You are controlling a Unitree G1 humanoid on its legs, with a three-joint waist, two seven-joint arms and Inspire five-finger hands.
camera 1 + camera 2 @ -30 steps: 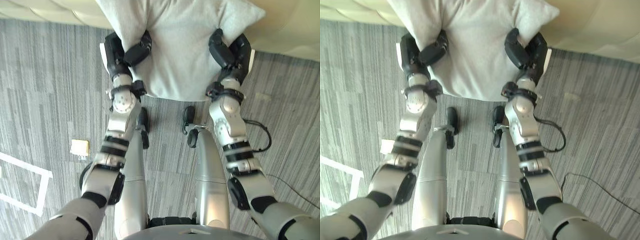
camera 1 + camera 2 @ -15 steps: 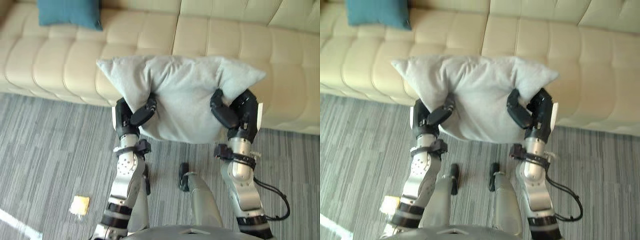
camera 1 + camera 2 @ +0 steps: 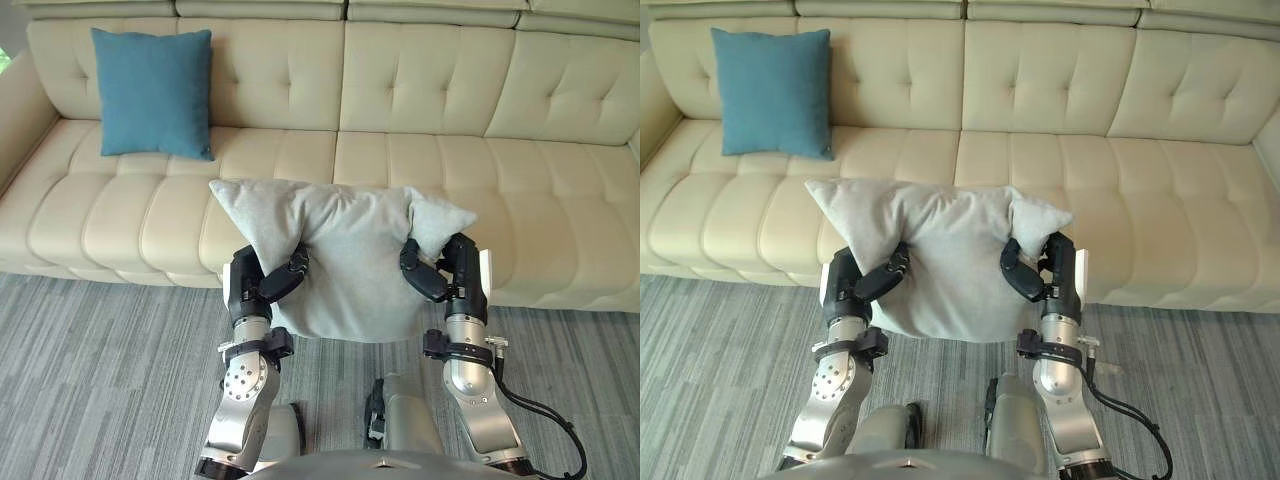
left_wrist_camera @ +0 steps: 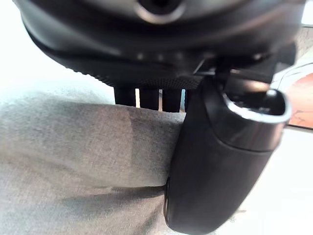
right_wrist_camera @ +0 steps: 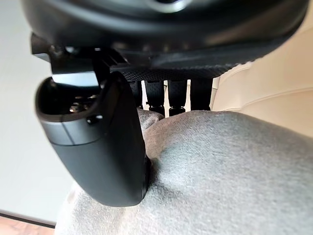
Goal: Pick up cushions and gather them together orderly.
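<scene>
I hold a light grey cushion [image 3: 345, 260] up in front of me, above the carpet and before the cream sofa [image 3: 420, 160]. My left hand [image 3: 262, 285] grips its left side, thumb pressed into the fabric [image 4: 83, 147]. On the other side my right hand [image 3: 440, 275] pinches the cushion [image 5: 220, 166] between thumb and fingers. A blue cushion [image 3: 153, 92] leans upright against the sofa's backrest at the far left.
The sofa spans the whole width, its seat bare to the right of the blue cushion. Grey striped carpet [image 3: 100, 380] lies between me and the sofa's front edge.
The camera has tilted up, so the sofa and blue cushion have come into view. Both hands still hold the grey cushion, now raised in front of the sofa seat.
</scene>
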